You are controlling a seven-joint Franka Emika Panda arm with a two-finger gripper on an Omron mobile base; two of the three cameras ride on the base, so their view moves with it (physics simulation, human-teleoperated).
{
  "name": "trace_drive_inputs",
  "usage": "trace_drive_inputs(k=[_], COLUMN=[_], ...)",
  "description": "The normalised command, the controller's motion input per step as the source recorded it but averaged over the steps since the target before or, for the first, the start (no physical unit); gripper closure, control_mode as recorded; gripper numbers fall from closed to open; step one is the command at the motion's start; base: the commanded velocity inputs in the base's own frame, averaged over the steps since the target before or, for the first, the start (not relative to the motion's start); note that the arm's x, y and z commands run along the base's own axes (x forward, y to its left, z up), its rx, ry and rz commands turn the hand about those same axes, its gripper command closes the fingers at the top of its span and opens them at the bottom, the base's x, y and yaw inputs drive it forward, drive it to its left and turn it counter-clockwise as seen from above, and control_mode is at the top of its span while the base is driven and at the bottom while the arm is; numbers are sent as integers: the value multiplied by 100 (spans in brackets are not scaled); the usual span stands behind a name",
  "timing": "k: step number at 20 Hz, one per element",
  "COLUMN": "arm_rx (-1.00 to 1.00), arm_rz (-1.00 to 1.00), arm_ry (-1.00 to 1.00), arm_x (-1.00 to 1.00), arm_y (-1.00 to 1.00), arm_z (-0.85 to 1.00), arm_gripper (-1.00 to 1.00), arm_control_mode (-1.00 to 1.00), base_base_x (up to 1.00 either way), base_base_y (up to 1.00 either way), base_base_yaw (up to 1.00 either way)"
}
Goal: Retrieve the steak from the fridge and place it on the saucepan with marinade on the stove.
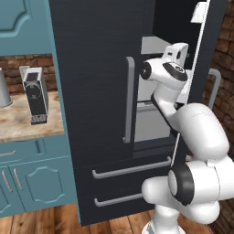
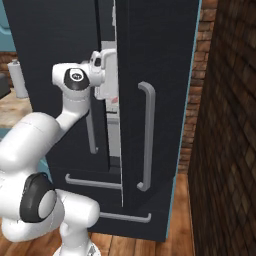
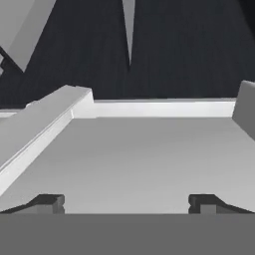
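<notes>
tool inside the open fridge door, steak not yet located

the tool point(image 3: 127, 201) has its two finger tips set wide apart, near full spread, with nothing between them. in the hand view the tips sit low over the bare grey inner face of the right fridge point(image 1: 96, 91) door. the open hand is judged to be pushing the right door further open from its inner side.

the steak cannot be found on the part of the door that the hand view covers; its position cannot be told. a pale raised ledge point(image 3: 45, 119) crosses the left of that view and a dark surface lies beyond the door face.

in the left base view the arm point(image 1: 164, 87) reaches into the gap beside the closed left door, whose long silver handle point(image 1: 130, 98) stands just left of the wrist. the right door is swung open toward the arm's right; in the right base view its outer face and handle point(image 2: 148, 135) fill the centre. two lower drawers point(image 1: 128, 183) are closed.

beyond the fridge, to the left, a light stone counter point(image 1: 18, 121) on teal cabinets point(image 1: 41, 183) carries a dark upright appliance point(image 1: 35, 93). a brick wall point(image 2: 225, 125) closes the right side, and the floor point(image 1: 55, 221) is wood plank.
</notes>
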Motion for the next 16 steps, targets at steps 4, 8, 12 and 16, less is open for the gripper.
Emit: trace_drive_inputs(k=[4,8,12,16], arm_rx=[0,0,0,0], arm_rz=[-8,-16,-23,-24], arm_ry=[6,4,2,4], arm_x=[-8,-44,-93,-78], arm_y=[-27,-62,-84,-100], arm_z=[12,0,0,0], arm_gripper=[-100,-100,-100,-100], arm_control_mode=[-100,-100,-100,-100], base_base_x=[0,0,0,0], base_base_y=[0,0,0,0], base_base_yaw=[0,0,0,0])
